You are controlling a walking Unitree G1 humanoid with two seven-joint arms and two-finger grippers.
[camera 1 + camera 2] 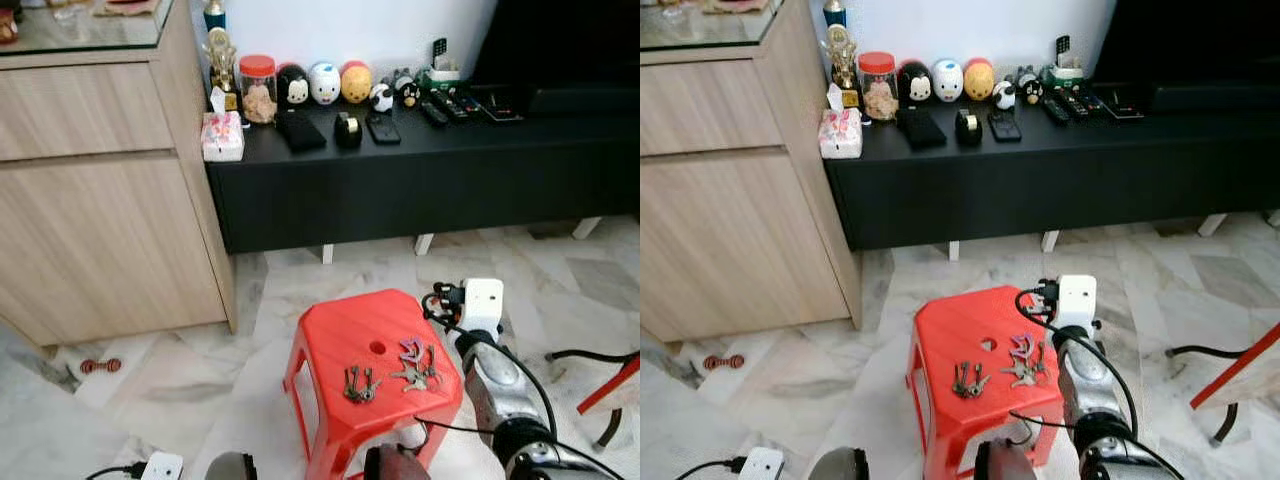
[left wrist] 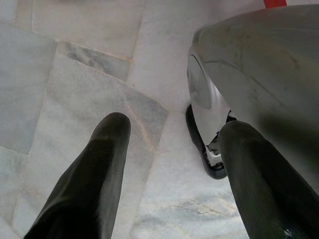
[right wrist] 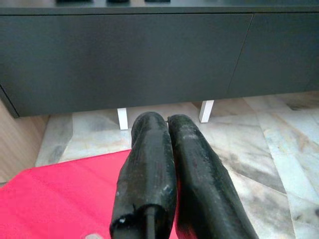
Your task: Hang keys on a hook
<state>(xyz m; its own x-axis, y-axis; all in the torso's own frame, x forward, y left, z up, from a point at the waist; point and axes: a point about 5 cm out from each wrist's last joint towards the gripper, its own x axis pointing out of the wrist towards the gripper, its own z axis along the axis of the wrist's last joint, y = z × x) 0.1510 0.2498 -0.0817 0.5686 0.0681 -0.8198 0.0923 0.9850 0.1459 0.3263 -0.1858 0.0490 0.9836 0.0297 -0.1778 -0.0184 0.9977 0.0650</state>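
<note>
Metal keys on a red plastic stool, your right gripper pressed together above it.

Two bunches lie on the smooth square top of the stool (image 1: 340, 335): the dark keys (image 1: 359, 384) near its front edge, and the second bunch (image 1: 418, 365) with a pink tag beside the silver right arm (image 1: 495, 375). Your right gripper (image 3: 167, 124) has its rounded matte black fingers together, holding nothing, over the stool's far side. Your left gripper (image 2: 172, 129) hangs with fingers apart over veined marble floor (image 1: 300, 275). Behind stand a long black cabinet (image 1: 420, 180) and a wood-grain cupboard (image 1: 100, 190).
</note>
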